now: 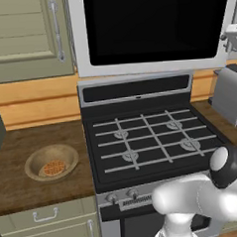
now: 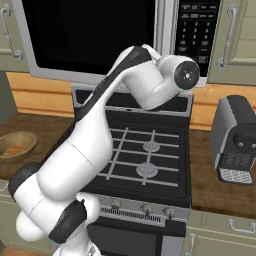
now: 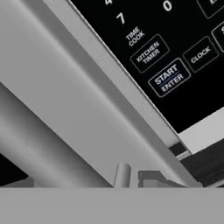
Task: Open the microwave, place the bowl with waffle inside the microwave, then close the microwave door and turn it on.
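1 bowl [image 1: 51,162] sat on the wooden counter [image 1: 22,141] left of the stove [image 1: 151,138], with the waffle [image 1: 54,167] lying inside it. Above the stove, the microwave door [image 1: 154,24] stood slightly open. The gripper [image 3: 133,177] was close against the door's right edge, beside its vertical handle [image 2: 168,25] and the button panel [image 2: 197,30]; whether it was spread or pinching the handle could not be told.

The tan bowl [image 1: 51,162] holding the waffle [image 1: 54,167] is set on the counter; the microwave door [image 1: 152,26] is slightly open.
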